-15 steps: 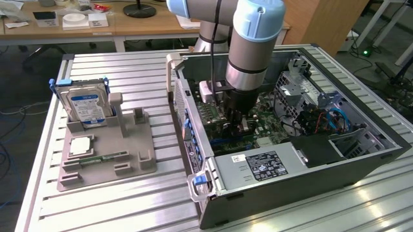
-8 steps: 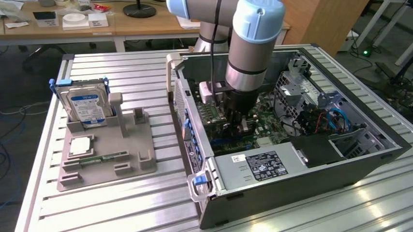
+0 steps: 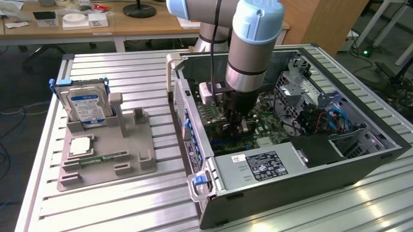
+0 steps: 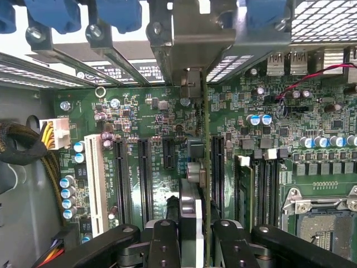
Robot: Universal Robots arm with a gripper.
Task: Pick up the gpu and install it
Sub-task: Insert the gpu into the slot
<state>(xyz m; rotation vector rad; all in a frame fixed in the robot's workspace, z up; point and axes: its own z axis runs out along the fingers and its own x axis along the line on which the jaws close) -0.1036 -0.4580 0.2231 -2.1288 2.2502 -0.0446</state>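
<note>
GPU (image 4: 205,167) is in the gripper (image 4: 192,237), seen edge-on in the wrist view: a thin green board edge running up from between the fingers, its pale metal bracket (image 4: 192,42) at the far end against the rear slot openings of the case (image 3: 361,162). Fingers (image 4: 163,245) are pinched on the card from both faces, near the end away from the bracket.

Exterior view: arm (image 3: 255,48) reaches straight down into the open case, gripper low over the motherboard (image 4: 162,111). Card hangs just above the row of black slots (image 4: 144,178), lined up along them; can't tell if the edge connector has touched a slot.

Handling, my read:
- Light, stiff, flat. Won't sag, but a thin PCB doesn't like twist or side load.
- Fragile bits: fan, small components, edge contacts. Hold now is across the card's thickness, not on bare board faces.
- Smooth faces, narrow grip, so it may pivot in the fingers if it's pushed off-axis.
- Bracket end is the heavier one; expect a slight droop that way.

Off to the exterior view's left, a grey tray (image 3: 106,154) holds the hard drive (image 3: 86,104) and memory stick (image 3: 96,159), well apart from the case.
</note>
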